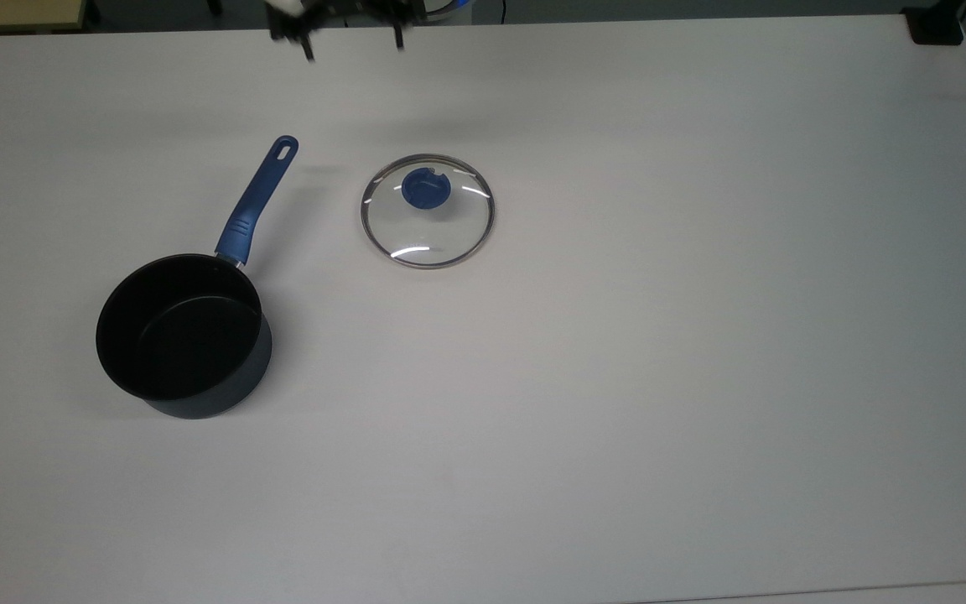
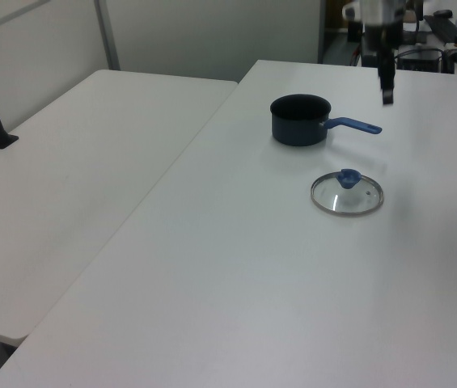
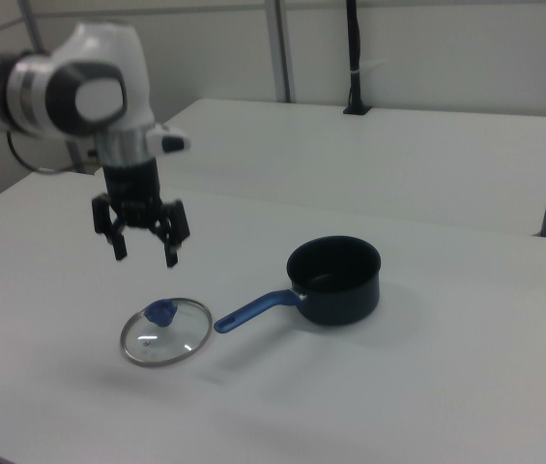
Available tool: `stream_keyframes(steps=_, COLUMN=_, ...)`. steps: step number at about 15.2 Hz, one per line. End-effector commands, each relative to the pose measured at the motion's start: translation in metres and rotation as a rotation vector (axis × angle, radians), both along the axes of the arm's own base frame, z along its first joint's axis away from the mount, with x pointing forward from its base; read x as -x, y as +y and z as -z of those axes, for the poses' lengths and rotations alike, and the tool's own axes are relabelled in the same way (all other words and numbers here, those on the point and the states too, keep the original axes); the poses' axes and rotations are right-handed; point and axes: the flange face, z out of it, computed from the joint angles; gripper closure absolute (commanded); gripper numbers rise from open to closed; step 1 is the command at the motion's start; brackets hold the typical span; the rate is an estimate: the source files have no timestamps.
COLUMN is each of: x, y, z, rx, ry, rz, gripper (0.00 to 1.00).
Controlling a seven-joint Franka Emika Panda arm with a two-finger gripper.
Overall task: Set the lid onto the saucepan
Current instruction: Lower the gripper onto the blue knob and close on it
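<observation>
Hanging with its fingers spread wide and gripping nothing, the gripper [image 3: 144, 258] is moving high over the table's edge, short of the lid [image 3: 166, 332], which is lying flat on the white table [image 3: 427, 387] just beside the blue handle of the open saucepan [image 3: 334, 280].

White rounded arm [image 3: 89, 82] showing at the upper left of the right view, grey disc cap facing the camera, dark band ringing the joint, black gripper [image 3: 143, 253] carrying two dark fingers [image 3: 170, 253] set apart, black cable trailing behind.
</observation>
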Motion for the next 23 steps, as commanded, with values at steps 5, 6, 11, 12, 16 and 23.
stream_keyframes(steps=5, x=-0.005, y=0.057, z=0.109, rx=0.015, ry=-0.147, rz=0.334, gripper=0.0)
stream_keyframes(steps=6, x=-0.008, y=0.059, z=0.114, rx=0.012, ry=-0.16, rz=0.354, gripper=0.0)
stream_keyframes(steps=11, x=-0.025, y=0.072, z=0.149, rx=0.0, ry=-0.192, rz=0.423, gripper=0.01)
stream_keyframes(steps=12, x=-0.025, y=0.072, z=0.154, rx=0.004, ry=-0.187, rz=0.419, gripper=0.01)
stream_keyframes(steps=16, x=-0.028, y=0.074, z=0.168, rx=0.014, ry=-0.181, rz=0.403, gripper=0.08)
stream_keyframes(steps=23, x=-0.036, y=0.075, z=0.155, rx=0.012, ry=-0.224, rz=0.378, gripper=0.55)
